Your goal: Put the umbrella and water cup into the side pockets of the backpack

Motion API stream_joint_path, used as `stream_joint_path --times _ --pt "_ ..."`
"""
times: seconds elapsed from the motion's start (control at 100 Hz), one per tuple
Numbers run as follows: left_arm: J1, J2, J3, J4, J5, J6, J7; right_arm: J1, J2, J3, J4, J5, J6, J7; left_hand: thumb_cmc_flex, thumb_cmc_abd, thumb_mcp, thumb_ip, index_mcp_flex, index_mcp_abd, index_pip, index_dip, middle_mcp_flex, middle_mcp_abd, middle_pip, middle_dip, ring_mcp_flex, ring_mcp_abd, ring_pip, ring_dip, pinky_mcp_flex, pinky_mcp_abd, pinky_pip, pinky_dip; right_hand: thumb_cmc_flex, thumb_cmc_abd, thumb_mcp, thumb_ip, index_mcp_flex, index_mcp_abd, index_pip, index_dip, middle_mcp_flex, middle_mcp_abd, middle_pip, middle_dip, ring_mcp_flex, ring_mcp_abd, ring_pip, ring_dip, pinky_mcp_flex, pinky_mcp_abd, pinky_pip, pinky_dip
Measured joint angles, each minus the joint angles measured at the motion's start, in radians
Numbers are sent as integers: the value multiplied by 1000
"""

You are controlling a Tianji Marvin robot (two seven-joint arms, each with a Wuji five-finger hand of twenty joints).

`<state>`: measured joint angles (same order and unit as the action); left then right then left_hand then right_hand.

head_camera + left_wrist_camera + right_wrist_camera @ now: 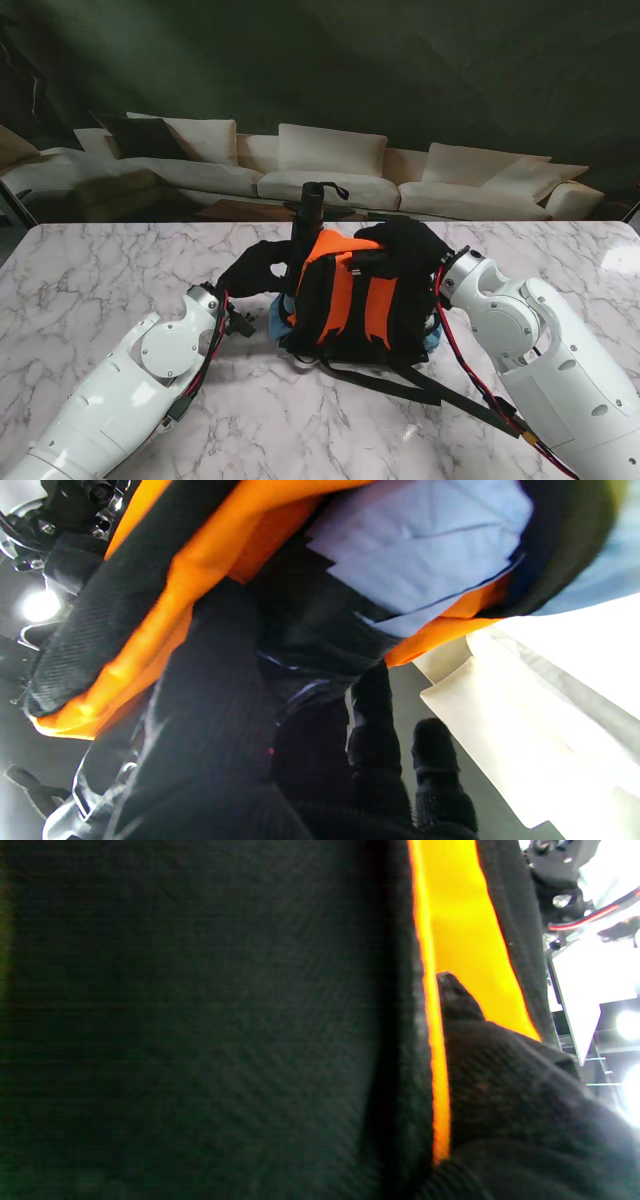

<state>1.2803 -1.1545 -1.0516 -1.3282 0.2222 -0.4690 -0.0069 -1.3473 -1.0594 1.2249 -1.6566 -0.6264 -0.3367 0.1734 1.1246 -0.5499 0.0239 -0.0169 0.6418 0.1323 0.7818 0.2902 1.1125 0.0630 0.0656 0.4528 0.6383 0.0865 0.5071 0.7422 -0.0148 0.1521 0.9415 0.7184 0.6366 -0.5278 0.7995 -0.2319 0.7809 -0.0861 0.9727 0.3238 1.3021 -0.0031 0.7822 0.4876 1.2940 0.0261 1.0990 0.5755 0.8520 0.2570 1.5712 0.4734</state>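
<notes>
The orange and black backpack (350, 295) stands in the middle of the marble table, its straps trailing toward me. A black folded umbrella (308, 208) sticks upright out of the backpack's left side. My black-gloved left hand (262, 268) reaches in at the umbrella's lower part, fingers curled against it by the side pocket. In the left wrist view the gloved fingers (380, 740) lie against the backpack's black and orange fabric (165, 595). My right hand (408, 243) rests on the backpack's top, gripping it; a gloved finger (460, 1005) presses on the orange panel (465, 930). I see no water cup.
Light blue fabric (277, 322) shows at the backpack's base on both sides. A loose black strap (420, 385) runs across the table toward my right arm. White sofas (320, 170) stand beyond the table's far edge.
</notes>
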Motion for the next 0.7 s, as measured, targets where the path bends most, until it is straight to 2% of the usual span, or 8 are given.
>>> stream_joint_path --times 0.09,0.22,0.29,0.4,0.7 --pt "8 7 -5 -1 23 -5 1 0 -1 0 -1 -1 0 0 -2 0 0 0 0 -12 0 -1 1 -9 -8 0 -48 -19 -45 -48 -28 0 -90 -18 0 0 0 0 0 0 0 0 0 0 0 0 0 0 0 0 0 0 0 0" --pt "7 10 -6 17 52 -16 6 0 -1 -1 -1 -1 0 0 -23 0 0 0 0 -64 -1 -1 1 -49 -18 -1 -72 -57 -69 -94 -38 0 -216 -63 0 0 0 0 0 0 0 0 0 0 0 0 0 0 0 0 0 0 0 0" --pt "2 10 -2 34 86 -25 35 0 -1 -2 0 -1 0 0 -28 0 -5 -5 0 -77 -1 -1 1 -62 -19 -1 -99 -49 -104 -129 -38 0 -249 -73 0 0 -1 0 0 0 0 0 0 0 0 0 0 0 0 0 0 0 0 0" --pt "5 3 2 43 87 -25 99 0 -2 -2 0 0 0 0 -34 -1 -10 -6 9 -78 -2 -1 10 -66 -17 -1 -99 -49 -121 -133 -38 0 -250 -74 0 0 -1 0 0 0 0 0 0 0 0 0 0 0 0 0 0 0 0 0" --pt "-4 -8 30 44 92 -20 141 0 -2 1 -1 0 -1 -2 -34 -8 -10 -6 11 -79 -2 -1 11 -66 -17 0 -97 -49 -121 -140 -38 0 -196 -47 0 0 -1 0 0 0 0 0 0 0 0 0 0 0 0 0 0 0 0 0"
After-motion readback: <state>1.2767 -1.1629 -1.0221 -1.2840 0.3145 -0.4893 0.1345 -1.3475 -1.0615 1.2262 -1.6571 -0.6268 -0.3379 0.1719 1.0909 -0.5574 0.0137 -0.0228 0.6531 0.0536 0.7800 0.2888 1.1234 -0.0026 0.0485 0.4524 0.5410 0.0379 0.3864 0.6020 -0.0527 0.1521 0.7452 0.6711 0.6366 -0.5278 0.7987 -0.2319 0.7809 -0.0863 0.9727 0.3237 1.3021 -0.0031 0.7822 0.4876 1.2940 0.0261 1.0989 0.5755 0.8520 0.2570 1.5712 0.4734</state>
